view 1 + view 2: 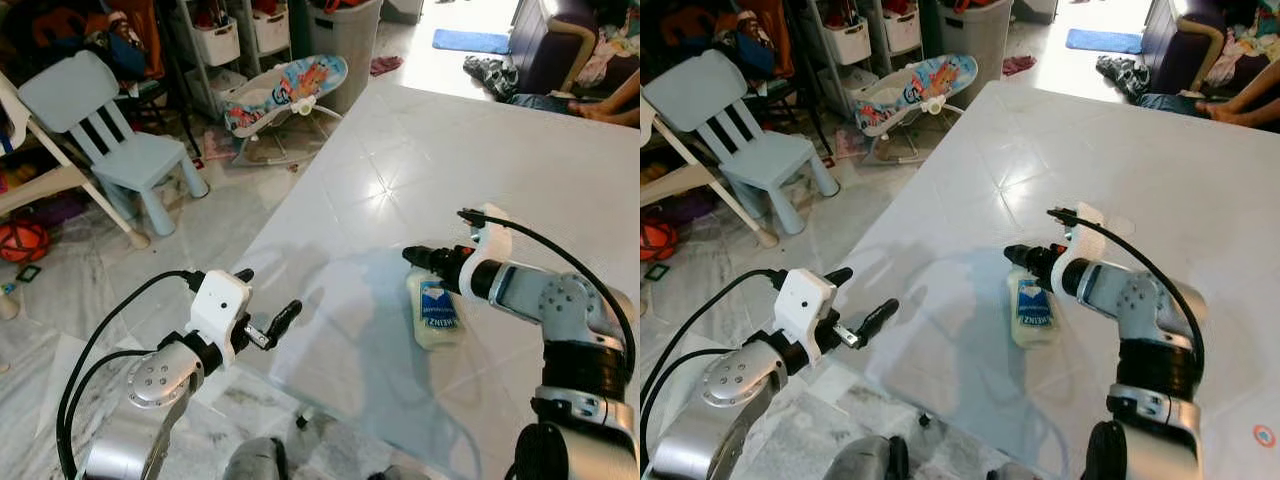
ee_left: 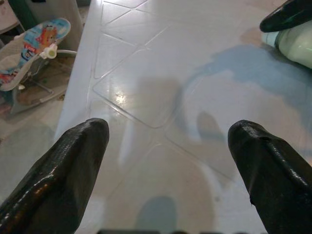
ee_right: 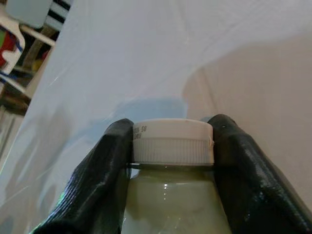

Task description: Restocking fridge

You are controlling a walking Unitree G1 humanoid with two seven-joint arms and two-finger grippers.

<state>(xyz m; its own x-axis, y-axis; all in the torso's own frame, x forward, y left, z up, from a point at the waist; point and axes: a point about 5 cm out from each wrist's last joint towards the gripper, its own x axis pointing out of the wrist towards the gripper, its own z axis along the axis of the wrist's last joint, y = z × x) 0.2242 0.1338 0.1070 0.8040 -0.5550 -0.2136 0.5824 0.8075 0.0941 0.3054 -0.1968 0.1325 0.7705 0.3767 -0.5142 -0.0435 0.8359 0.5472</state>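
the right gripper (image 3: 171,146) has its two black fingers (image 3: 97,180) pinching the white ribbed cap (image 3: 173,141) of a mayonnaise bottle (image 1: 433,312) that lies on its side on the bench (image 1: 520,150), near the robot's edge; the left gripper (image 1: 262,305) hovers above the bench's near left corner with its fingers spread wide and nothing between them, well apart from the bottle.

the step in hand looks like securing the bottle for the trip to the fridge; a grip on the cap alone seems marginal, since the heavy body will likely swing below it once lifted, so i would judge it wiser to seat the fingers deeper, on the neck just under the cap's ridges, and raise slowly, letting the bottle hang upright before the robot turns; the free left gripper could come under the base as a support.

the bottle is soft-looking translucent plastic, squat and rounded, holding a pale cream filling, with a blue label (image 1: 438,307) facing up; the cap is hard white plastic with fine vertical ribs that should give the rubbery, textured fingers some bite; the bench surface is smooth, glossy and pale, scored with a shallow diamond pattern, so the bottle may slide or roll if nudged.
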